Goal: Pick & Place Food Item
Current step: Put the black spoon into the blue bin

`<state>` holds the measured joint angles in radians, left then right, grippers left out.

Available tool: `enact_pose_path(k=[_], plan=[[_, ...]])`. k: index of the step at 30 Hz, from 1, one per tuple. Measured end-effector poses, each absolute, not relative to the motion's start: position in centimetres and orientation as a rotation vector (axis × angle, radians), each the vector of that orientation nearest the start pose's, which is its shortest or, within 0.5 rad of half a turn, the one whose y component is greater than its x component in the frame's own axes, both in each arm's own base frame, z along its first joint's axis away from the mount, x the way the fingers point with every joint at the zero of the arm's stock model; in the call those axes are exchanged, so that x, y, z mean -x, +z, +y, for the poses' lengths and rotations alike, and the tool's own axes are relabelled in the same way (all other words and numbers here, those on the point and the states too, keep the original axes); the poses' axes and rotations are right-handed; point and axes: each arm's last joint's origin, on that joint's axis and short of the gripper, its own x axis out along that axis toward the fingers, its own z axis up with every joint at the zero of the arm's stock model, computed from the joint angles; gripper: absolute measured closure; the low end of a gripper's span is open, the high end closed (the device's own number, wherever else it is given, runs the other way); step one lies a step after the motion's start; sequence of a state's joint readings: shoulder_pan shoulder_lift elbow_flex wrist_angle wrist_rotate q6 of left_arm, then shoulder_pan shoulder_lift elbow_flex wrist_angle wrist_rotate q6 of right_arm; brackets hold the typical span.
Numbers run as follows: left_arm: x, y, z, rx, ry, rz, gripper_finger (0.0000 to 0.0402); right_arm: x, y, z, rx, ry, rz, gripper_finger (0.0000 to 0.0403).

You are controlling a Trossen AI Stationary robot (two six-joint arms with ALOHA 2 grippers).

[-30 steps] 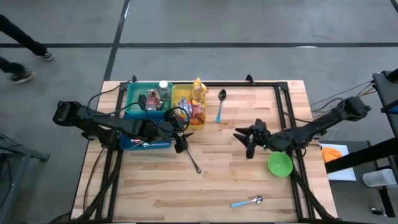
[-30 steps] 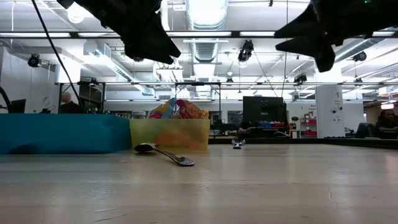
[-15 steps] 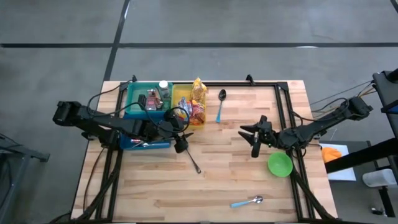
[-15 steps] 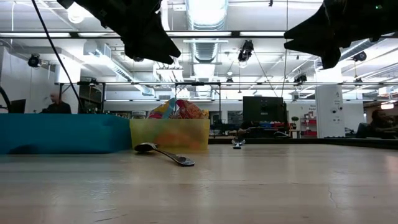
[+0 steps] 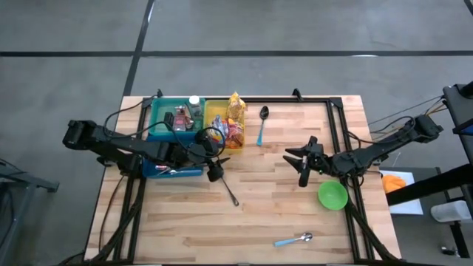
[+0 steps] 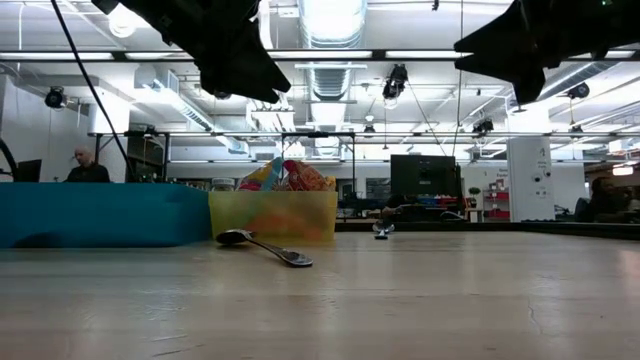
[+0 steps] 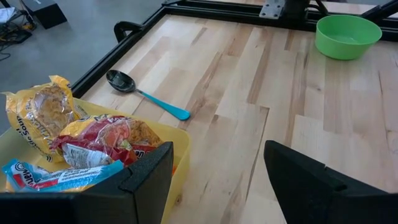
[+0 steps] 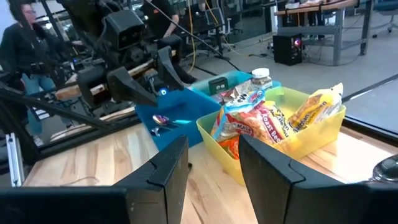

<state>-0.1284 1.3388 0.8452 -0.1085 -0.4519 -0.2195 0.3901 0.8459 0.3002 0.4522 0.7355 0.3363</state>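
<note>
Several snack bags (image 5: 233,122) lie piled in a yellow bin (image 5: 215,112) at the table's far left, beside a blue bin (image 5: 164,112); the bags also show in the left wrist view (image 7: 93,140) and the right wrist view (image 8: 273,121). My left gripper (image 5: 220,159) hovers open above the yellow bin's near right corner, nothing between its fingers (image 7: 149,180). My right gripper (image 5: 295,164) hangs open in the air right of the table's middle, pointing level at the bins, with nothing between its fingers (image 8: 163,174).
A metal spoon (image 5: 230,191) lies near the left gripper. A blue-handled spoon (image 5: 261,125) lies right of the yellow bin, another (image 5: 294,239) near the front edge. A green bowl (image 5: 332,195) sits under the right arm. People show in the room behind.
My right gripper has rolled a little about the line it points along, staying high above the table. The left arm and the bags have kept still.
</note>
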Motion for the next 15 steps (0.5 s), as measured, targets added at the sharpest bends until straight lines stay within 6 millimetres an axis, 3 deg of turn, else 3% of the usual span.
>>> enact_pose_path(k=[9,15], plan=[[-28.01,24.41,-2.35,0.041,0.375,0.54,0.0149,-16.91,21.84,4.86,-0.285,-0.352,0.017,0.0264],[-28.01,24.4,-2.38,0.329,0.452,0.481,0.0149,-16.91,21.84,4.86,-0.286,-0.352,0.017,0.0264]])
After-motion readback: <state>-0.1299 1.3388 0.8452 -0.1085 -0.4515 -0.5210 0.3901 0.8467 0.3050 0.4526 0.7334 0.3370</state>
